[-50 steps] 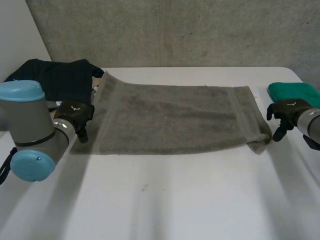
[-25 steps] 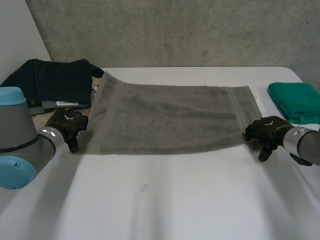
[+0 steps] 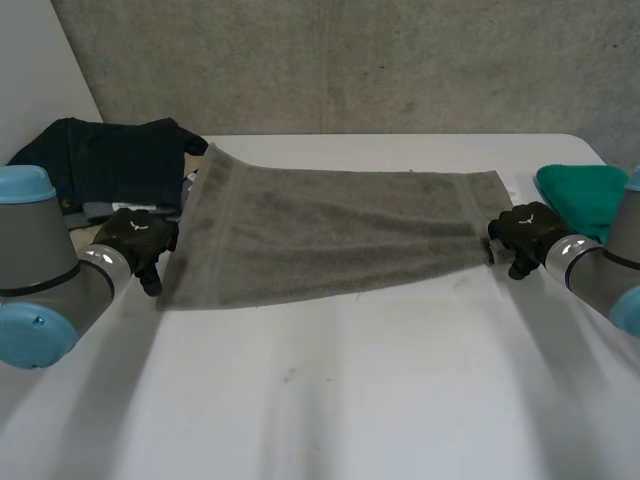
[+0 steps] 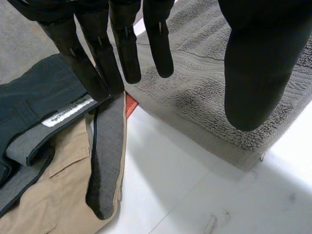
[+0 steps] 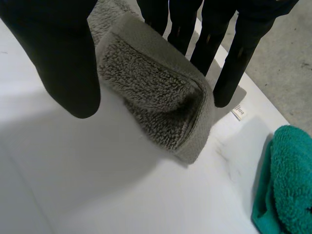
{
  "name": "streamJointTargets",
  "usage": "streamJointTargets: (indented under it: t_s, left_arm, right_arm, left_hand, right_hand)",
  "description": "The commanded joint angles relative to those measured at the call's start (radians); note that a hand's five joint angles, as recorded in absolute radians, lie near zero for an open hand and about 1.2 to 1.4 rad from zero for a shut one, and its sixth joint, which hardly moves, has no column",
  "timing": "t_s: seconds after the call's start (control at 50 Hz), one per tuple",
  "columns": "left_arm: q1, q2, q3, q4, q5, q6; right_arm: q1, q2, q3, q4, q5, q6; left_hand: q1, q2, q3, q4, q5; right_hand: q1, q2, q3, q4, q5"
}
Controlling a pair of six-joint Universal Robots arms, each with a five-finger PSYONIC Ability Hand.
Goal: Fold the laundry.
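Grey concrete wall stands behind a white desk, and the grey towel lies spread across the middle of it, long side running left to right. Left of the towel's far-left corner sits a heap of dark clothes, touching that end of the towel. The left wrist view shows a tan garment under the dark ones and a white label on a grey waistband. The left hand is at the towel's near-left corner, just beside its left edge. Its fingers are straight and spread, held apart from the thumb, with the towel's corner lying flat on the desk beneath the gap. Nothing is gripped there. From that corner the towel's near edge runs slantwise, climbing away from the desk's front toward the right end. At the towel's near-right corner is the right hand, still partly open around the cloth. In the right wrist view the corner is doubled over into a thick fold, raised off the desk with a shadow under it. The fold lies loose between the right thumb on one side and the right fingers behind it. A small white tag lies on the desk just past the towel's fold. Beyond the towel's right end, apart from it, rests a folded green towel.
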Motion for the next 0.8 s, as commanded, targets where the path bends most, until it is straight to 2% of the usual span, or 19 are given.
streamJointTargets:
  t_s: [0.02,0.16,0.32,0.42,0.58,0.68,0.8]
  left_arm:
    - [0.002,-0.005,0.0,0.0,-0.001,-0.001]
    - [0.005,0.004,-0.009,-0.003,-0.001,0.002]
    - [0.011,0.027,-0.041,-0.012,0.015,0.019]
    - [0.02,0.018,-0.05,-0.017,0.036,0.062]
    - [-0.001,-0.027,-0.04,-0.043,0.094,0.097]
    - [-0.039,-0.062,-0.008,-0.043,0.098,0.09]
    - [-0.065,-0.1,0.055,-0.058,0.056,0.068]
  right_arm:
    - [0.002,0.032,-0.035,-0.062,0.007,-0.004]
    - [-0.02,-0.018,-0.03,-0.083,0.045,0.071]
    - [-0.067,-0.098,-0.03,0.078,0.11,0.312]
    - [-0.086,-0.109,-0.035,0.173,0.119,0.364]
    - [-0.11,-0.107,-0.043,0.215,0.096,0.474]
    - [-0.109,-0.109,-0.035,0.223,0.084,0.485]
    - [-0.11,-0.114,-0.021,0.226,0.076,0.439]
  left_hand:
    - [0.056,0.058,0.051,0.063,0.07]
    - [0.059,0.061,0.054,0.066,0.073]
    - [0.071,0.073,0.065,0.078,0.084]
    - [0.109,0.111,0.103,0.116,0.122]
    - [0.077,0.079,0.071,0.084,0.09]
    - [0.074,0.075,0.068,0.081,0.087]
    - [0.086,0.087,0.08,0.093,0.099]
  right_hand:
    - [0.587,0.582,0.584,0.586,0.586]
    - [0.588,0.583,0.584,0.586,0.586]
    - [0.588,0.583,0.584,0.586,0.586]
    - [0.588,0.583,0.584,0.586,0.586]
    - [0.588,0.583,0.584,0.586,0.586]
    - [0.588,0.583,0.584,0.586,0.586]
    - [0.588,0.583,0.584,0.586,0.586]
